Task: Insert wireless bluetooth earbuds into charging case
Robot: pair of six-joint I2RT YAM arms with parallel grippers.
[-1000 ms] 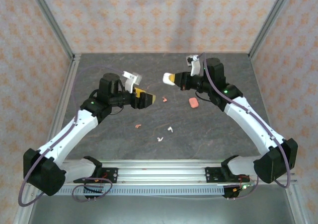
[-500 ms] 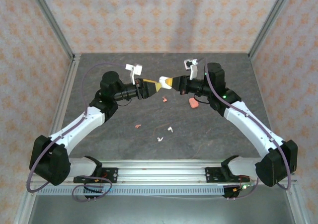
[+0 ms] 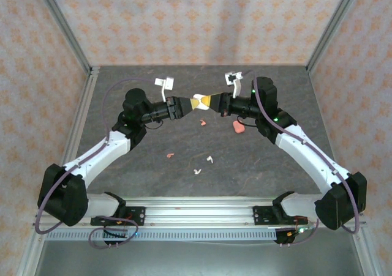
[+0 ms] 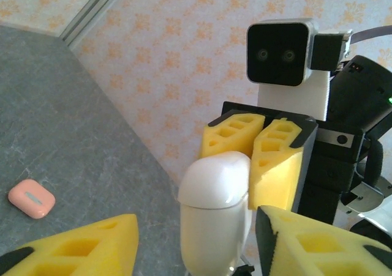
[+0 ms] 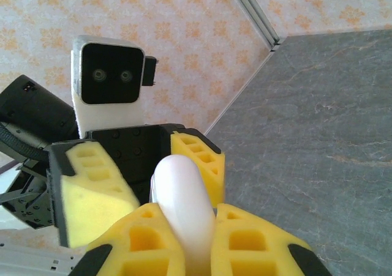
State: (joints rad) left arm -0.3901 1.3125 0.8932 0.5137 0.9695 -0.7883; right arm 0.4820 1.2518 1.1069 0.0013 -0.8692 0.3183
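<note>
A white charging case [image 3: 199,100] hangs in the air over the middle of the table, lid closed, with my right gripper [image 3: 209,101] shut on one end. In the right wrist view the case [image 5: 180,205] is pinched between my own yellow fingers [image 5: 260,242]. My left gripper [image 3: 188,105] faces it nose to nose, jaws open and straddling the other end of the case [image 4: 214,218]. A gap shows at its left finger [image 4: 79,245]. Two coral-pink earbuds [image 3: 171,155] [image 3: 202,122] and two white earbuds [image 3: 197,171] [image 3: 209,160] lie loose on the grey table.
A closed pink case [image 3: 238,126] lies on the table below the right arm, and the left wrist view has that pink case [image 4: 32,197] at its left edge. Patterned walls with metal frame posts [image 3: 76,49] close in the table.
My left gripper has swung up and right to meet the right one, and its jaws have narrowed around the white case. The right gripper shifted slightly left, still holding the case.
</note>
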